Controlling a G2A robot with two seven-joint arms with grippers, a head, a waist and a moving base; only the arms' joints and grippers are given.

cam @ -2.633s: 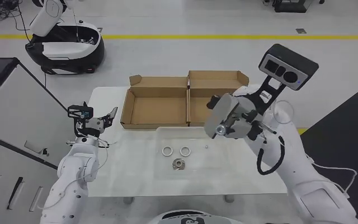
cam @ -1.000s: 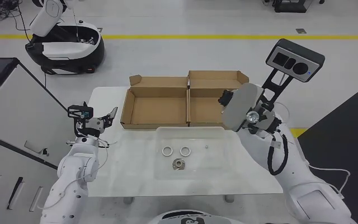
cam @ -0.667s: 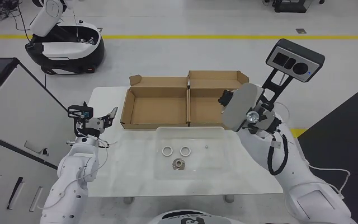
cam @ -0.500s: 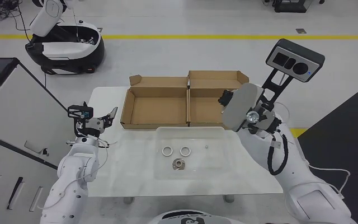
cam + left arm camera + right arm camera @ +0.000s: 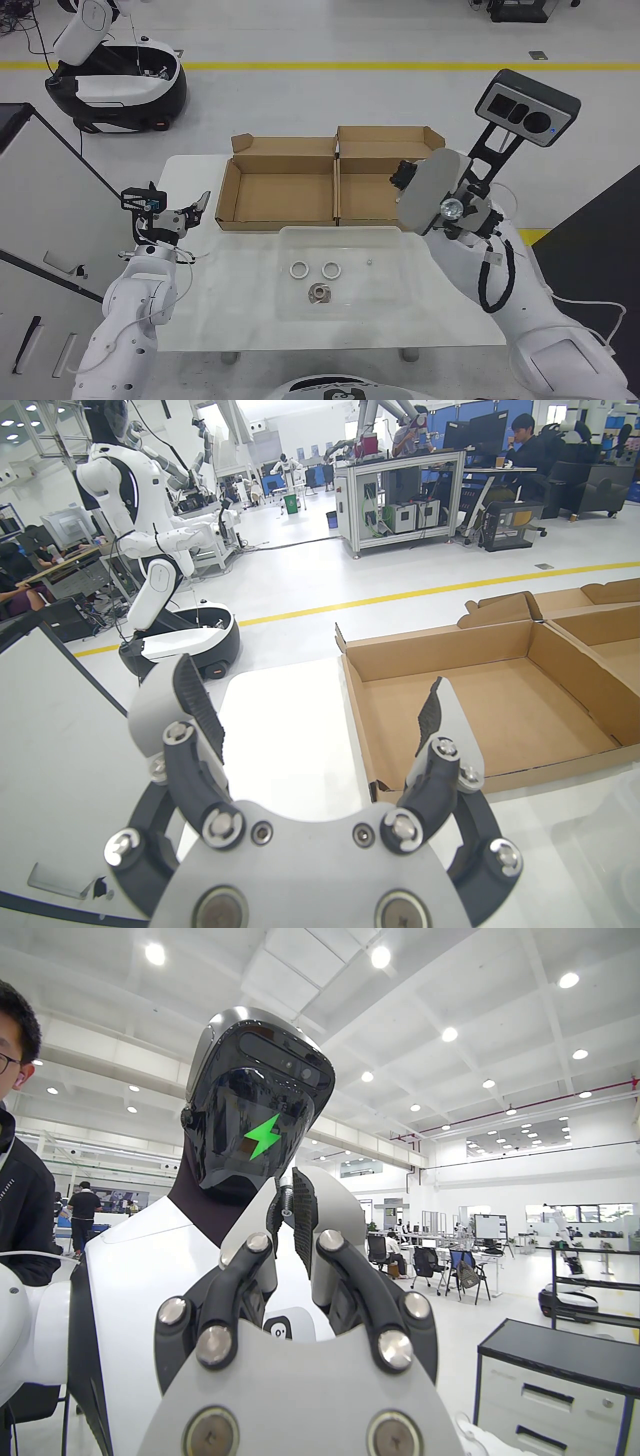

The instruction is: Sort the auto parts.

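Note:
A clear tray (image 5: 350, 233) at the table's middle holds two white rings (image 5: 298, 269) (image 5: 331, 268), a metal hub-like part (image 5: 320, 292) and a tiny part (image 5: 370, 263). Behind it stand two open cardboard boxes, left (image 5: 280, 195) (image 5: 500, 710) and right (image 5: 375, 190). My left gripper (image 5: 193, 208) (image 5: 310, 672) hovers open and empty over the table's left edge, beside the left box. My right gripper (image 5: 448, 208) (image 5: 287, 1188) is raised high near the right box's right end, pointing upward, shut on a small threaded bolt (image 5: 285, 1200).
The white table (image 5: 230, 300) has bare surface left of the tray and along its front. A wheeled robot base (image 5: 120, 85) stands on the floor beyond the far left corner. A light grey slanted panel (image 5: 50, 180) lies left of the table.
Since 2.6 s ago my right gripper has moved slightly right and upward with the bolt. Over the last second nothing has moved. The left arm has stayed still.

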